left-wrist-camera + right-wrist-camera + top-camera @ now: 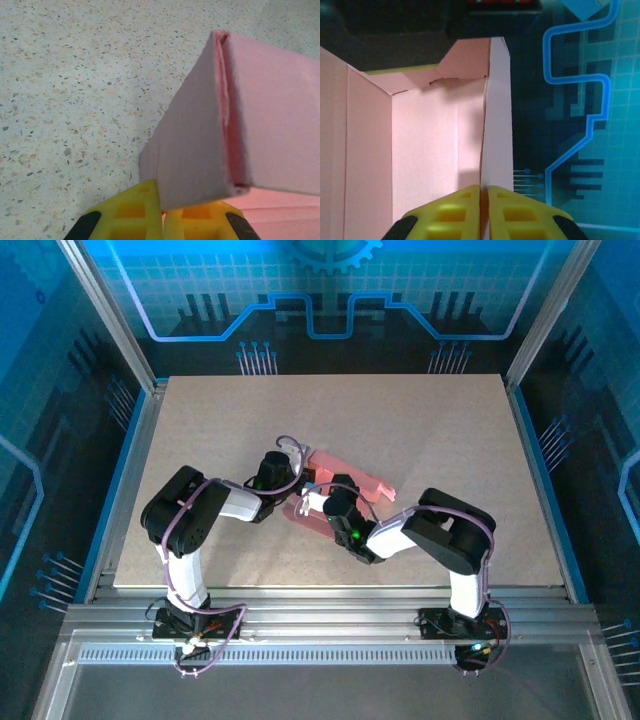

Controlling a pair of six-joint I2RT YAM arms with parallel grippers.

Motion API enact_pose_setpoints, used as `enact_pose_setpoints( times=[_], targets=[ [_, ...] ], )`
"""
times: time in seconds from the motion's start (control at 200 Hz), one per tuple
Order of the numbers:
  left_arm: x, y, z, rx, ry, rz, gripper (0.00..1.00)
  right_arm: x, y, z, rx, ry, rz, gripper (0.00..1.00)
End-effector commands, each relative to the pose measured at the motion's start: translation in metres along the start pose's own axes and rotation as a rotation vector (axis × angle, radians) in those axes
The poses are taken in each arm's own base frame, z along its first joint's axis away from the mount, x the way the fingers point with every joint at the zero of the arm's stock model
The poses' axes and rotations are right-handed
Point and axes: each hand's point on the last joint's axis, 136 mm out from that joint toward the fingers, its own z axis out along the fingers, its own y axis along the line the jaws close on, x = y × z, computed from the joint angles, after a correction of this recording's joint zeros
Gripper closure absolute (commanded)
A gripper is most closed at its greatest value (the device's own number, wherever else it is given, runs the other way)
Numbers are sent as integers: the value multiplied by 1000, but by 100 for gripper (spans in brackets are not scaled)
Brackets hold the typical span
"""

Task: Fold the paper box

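The pink paper box [372, 488] lies partly folded at the middle of the table, with both grippers meeting over it. In the left wrist view a raised pink wall of the box [260, 125] stands up from the speckled table. My left gripper [162, 212] is shut on that wall's lower edge, seen from above at the left gripper [292, 480]. In the right wrist view the box [425, 150] shows its open inside, its panels standing upright. My right gripper [484, 210] pinches the thin right-hand wall between its yellow fingers; from above, the right gripper [322, 498] reaches over the box to its far side.
The tan table board [430, 440] has free room on all sides of the box. Aluminium rails [330, 625] run along the near edge by the arm bases. A blue patterned wall [330, 290] closes the back. Metal posts stand at the back corners.
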Motion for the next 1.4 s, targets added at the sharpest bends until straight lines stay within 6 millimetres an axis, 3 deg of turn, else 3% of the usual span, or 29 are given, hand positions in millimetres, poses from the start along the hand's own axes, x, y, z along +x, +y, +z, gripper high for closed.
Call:
enact_pose_setpoints(
  times=[0.0, 0.24, 0.54, 0.655, 0.675, 0.81, 0.886, 0.971, 1.106, 1.191, 1.396],
  targets=[
    [-4, -17, 4, 55, 1, 12, 100, -12, 27, -12, -156, -67, -1, 68],
    [0, -13, 5, 39, 22, 47, 100, -13, 7, -23, -216, -83, 116, 42],
    [1, -10, 7, 30, 35, 34, 100, -22, -30, -54, -363, -122, 310, 14],
    [2, -10, 10, 42, 39, 21, 100, -27, -51, -65, -421, -146, 430, 10],
    [3, -10, 10, 45, 40, 22, 100, -33, -65, -66, -419, -159, 469, 10],
    [5, -10, 11, 53, 47, 29, 100, -30, -107, -63, -459, -150, 717, 10],
    [5, -10, 10, 55, 46, 32, 100, -20, -126, -56, -484, -134, 898, 12],
    [3, -13, 9, 70, 45, 44, 100, 5, -140, -39, -487, -35, 1106, 14],
    [-1, -17, 7, 90, 38, 66, 100, 36, -139, -17, -557, 134, 1293, 15],
    [-6, -20, 6, 100, 22, 71, 100, 42, -124, -4, -684, 237, 1379, 15],
    [-16, -33, 6, 161, 11, 102, 100, 21, -84, 23, -968, 358, 1492, 15]
  ],
)
